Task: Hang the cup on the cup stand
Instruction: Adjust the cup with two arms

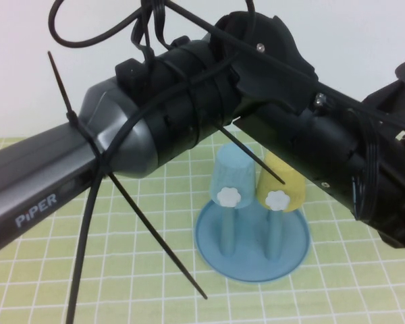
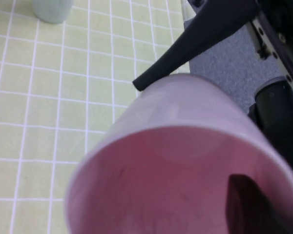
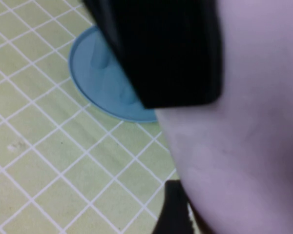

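The left gripper [image 2: 190, 141] is clenched on the wall of the pink cup [image 2: 185, 112]. One black finger lies along the outside of the wall, and the other shows as a dark shape inside the darker pink hollow. The cup's open mouth faces that wrist camera.

The right gripper [image 3: 178, 151] grasps the same cup [image 3: 249, 146] around its body. One broad black finger lies across the pale pink side, and the tip of the other presses the opposite side. So the cup is held by both grippers at once, raised off the mat and not on any peg.

In the right wrist view, the round blue base of the cup stand [image 3: 88, 63] sits on the mat beyond the cup.

In the high view the left arm reaches across in front of the camera and hides the grippers and the pink cup. The grey forearm of the left arm carries the white word "PiPER" [image 1: 35, 212], and black cable ties [image 1: 155, 243] stick out from it.

Beneath the arm stands the cup stand [image 1: 253, 266]. A light blue cup [image 1: 229, 172] and a yellow cup [image 1: 287, 179] hang upside down on its pegs. Two nearer pegs are bare, each topped by a white flower knob [image 1: 228, 196].

All of this rests on a yellow-green mat [image 1: 40, 283] ruled with white grid lines.
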You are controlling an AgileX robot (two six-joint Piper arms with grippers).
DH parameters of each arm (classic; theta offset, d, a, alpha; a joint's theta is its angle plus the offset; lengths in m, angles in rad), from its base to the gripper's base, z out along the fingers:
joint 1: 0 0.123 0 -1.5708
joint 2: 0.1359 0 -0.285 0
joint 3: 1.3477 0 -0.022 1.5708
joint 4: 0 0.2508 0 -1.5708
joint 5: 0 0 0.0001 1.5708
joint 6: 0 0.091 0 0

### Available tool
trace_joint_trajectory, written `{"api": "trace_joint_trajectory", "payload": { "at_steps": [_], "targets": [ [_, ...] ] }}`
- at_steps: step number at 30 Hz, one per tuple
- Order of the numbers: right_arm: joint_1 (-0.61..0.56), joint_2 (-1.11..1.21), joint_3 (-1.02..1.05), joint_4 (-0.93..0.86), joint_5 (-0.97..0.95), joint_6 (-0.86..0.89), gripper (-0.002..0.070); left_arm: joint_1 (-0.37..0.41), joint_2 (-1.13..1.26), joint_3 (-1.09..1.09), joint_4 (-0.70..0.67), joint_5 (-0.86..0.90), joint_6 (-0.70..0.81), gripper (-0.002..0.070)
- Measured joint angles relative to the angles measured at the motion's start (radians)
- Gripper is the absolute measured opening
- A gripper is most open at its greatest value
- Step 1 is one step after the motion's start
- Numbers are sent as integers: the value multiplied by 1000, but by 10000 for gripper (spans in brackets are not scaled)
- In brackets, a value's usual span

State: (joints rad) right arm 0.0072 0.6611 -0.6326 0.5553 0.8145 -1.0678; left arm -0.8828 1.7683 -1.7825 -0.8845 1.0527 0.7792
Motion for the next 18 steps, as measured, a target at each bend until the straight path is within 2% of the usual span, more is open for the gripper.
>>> {"api": "trace_joint_trajectory", "payload": {
  "at_steps": [12,18],
  "targets": [
    [-2,4,0,30,7,-3,545,0,10,0,-19,20,-77,0],
    [-2,4,2,30,7,0,614,0,29,0,-59,9,-99,0]
  ]
}}
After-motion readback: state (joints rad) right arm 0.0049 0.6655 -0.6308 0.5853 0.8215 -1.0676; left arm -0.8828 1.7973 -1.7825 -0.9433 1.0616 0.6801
